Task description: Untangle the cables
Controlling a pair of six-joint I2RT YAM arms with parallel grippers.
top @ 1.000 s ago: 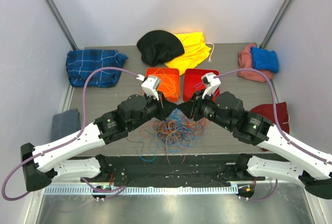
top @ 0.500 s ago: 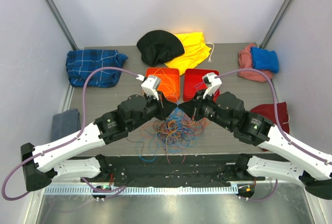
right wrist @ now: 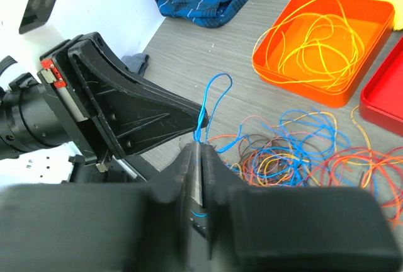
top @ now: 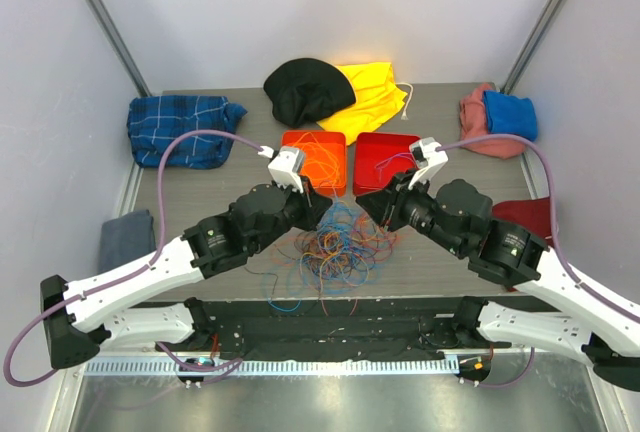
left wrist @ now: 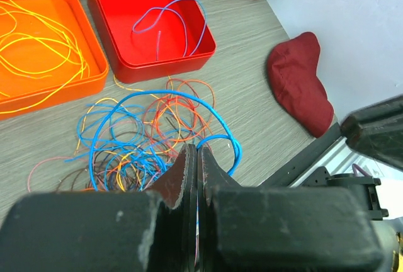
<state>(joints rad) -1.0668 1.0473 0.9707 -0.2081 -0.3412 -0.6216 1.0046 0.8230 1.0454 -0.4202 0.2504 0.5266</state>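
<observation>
The cables (top: pixel 335 249) lie as a loose tangle of blue, orange, red and yellow strands on the table in front of both arms; they also show in the left wrist view (left wrist: pixel 141 136) and the right wrist view (right wrist: pixel 315 152). My left gripper (top: pixel 330 210) (left wrist: pixel 194 149) is shut high above the tangle, with a thin blue strand in its seam. My right gripper (top: pixel 366 202) (right wrist: pixel 200 146) faces it, slightly open around a blue cable (right wrist: pixel 214 92) that rises in a small loop past the left fingertips (right wrist: pixel 189 118).
An orange tray (top: pixel 300 142) holds yellow cables. A red tray (left wrist: pixel 164 67) beside it holds one blue cable (left wrist: pixel 167 20). Cloths ring the table: black (top: pixel 305 87), yellow (top: pixel 375 92), blue plaid (top: pixel 180 127), pink and blue (top: pixel 495 117), dark red (top: pixel 530 217), grey (top: pixel 125 237).
My right arm has drawn back to the right, away from the left gripper. The left arm has barely moved.
</observation>
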